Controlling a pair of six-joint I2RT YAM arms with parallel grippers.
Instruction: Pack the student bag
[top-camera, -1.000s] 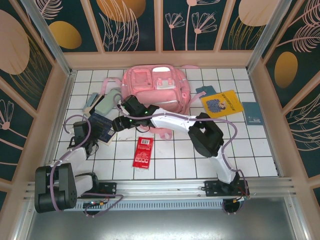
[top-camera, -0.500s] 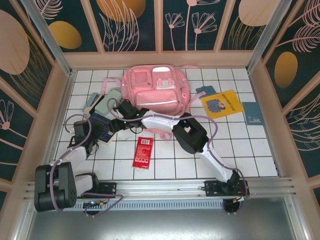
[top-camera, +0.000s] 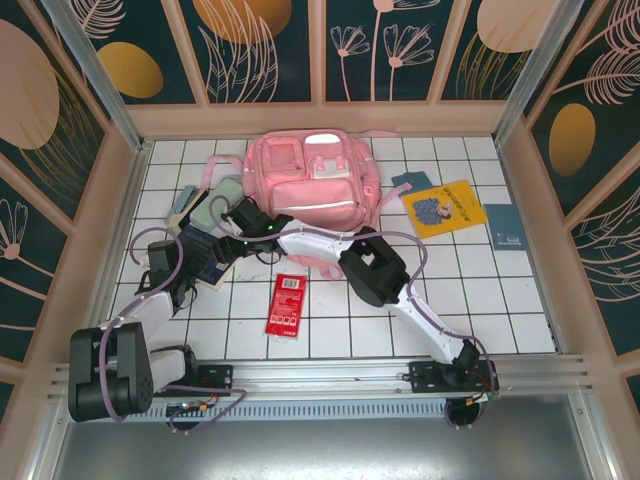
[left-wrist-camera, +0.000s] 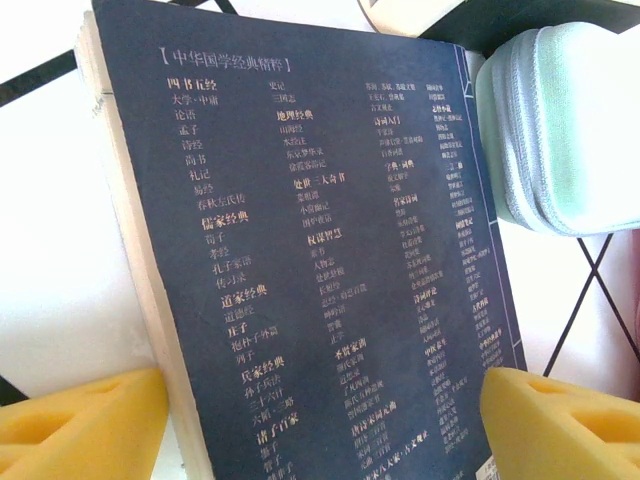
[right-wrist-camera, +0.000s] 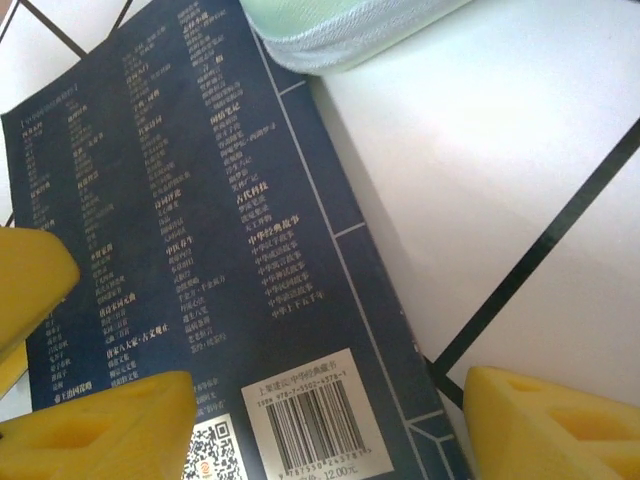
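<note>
Yellow-padded right pincer (right-wrist-camera: 325, 420) over navy book (right-wrist-camera: 200, 250)

Overhead camera; both wrist cameras close over navy book (left-wrist-camera: 300, 250)

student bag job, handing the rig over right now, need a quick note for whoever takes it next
Left claw: open, straddling the dark blue book, not closed on it.
Right claw: open, over the same book's barcode end.
Student bag: flat at the far side, apart from both claws.
Mint pencil case lies next to the book; red packet, yellow book and teal booklet lie loose outside the bag.
Done: nothing visibly packed.
Left: grip the book, get it and the rest into the bag.
</note>
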